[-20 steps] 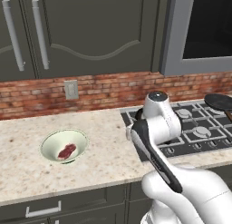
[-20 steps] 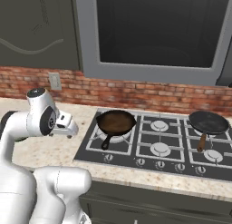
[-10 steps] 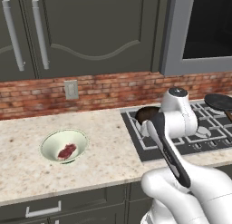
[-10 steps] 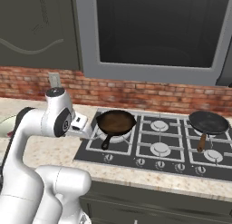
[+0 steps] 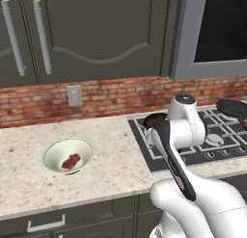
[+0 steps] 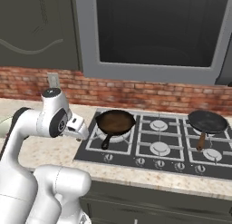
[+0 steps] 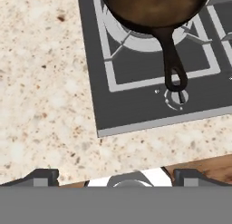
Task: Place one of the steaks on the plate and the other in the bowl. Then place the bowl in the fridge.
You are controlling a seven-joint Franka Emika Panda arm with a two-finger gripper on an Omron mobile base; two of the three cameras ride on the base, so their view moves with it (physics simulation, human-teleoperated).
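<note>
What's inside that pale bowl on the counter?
The bowl holds one piece of raw red steak, lying on its bottom. The near wall of the bowl hides a little of its inside, so whatever might sit right against that side cannot be seen.

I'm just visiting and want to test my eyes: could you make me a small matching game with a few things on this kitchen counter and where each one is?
Things:
1. steak
2. bowl
3. brown frying pan
4. black frying pan

Places:
a. on the left burner of the stove
b. on the speckled counter, left of the stove
c. on the right side of the stove
d. inside the bowl

Pairs: 1-d, 2-b, 3-a, 4-c
</note>
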